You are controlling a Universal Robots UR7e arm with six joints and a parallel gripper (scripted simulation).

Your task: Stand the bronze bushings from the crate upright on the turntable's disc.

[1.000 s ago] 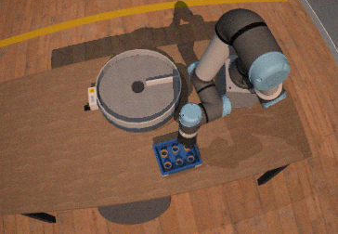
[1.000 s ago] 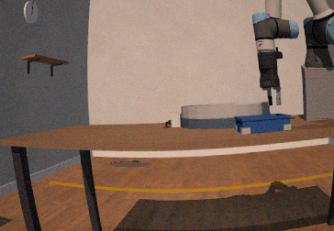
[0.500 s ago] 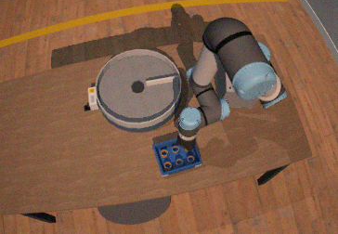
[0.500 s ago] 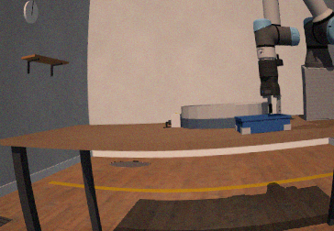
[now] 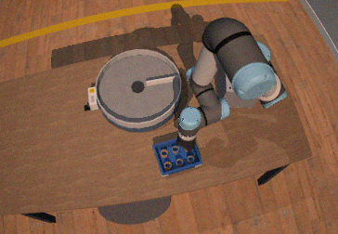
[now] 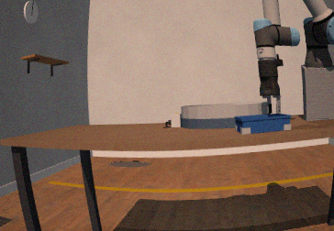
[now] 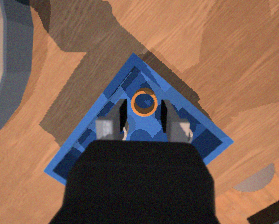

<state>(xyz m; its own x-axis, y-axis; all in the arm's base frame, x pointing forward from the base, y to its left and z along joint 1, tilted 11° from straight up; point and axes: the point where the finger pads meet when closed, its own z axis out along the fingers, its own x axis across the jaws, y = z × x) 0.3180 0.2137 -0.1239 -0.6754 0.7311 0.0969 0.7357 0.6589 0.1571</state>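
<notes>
Bushing (image 7: 144, 103) bronze-rimmed, upright in crate (image 7: 81, 140), between open jaws

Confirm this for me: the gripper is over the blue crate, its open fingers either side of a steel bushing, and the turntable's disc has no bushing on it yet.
Wrong on one point: the bushing between the open fingers of the gripper is bronze, not steel; the wrist view shows its orange-bronze ring. The rest holds: the gripper is over the blue crate, and the top view shows no bushing on the turntable's disc.

A brown wooden table top (image 6: 138, 133) on dark angled legs stands on a plank floor (image 5: 56, 7) crossed by a yellow painted line (image 5: 139, 9). Upper left of the exterior view: a grey wall (image 6: 46, 99), a small wooden shelf (image 6: 44, 61), a round white clock (image 6: 30, 11).
</notes>
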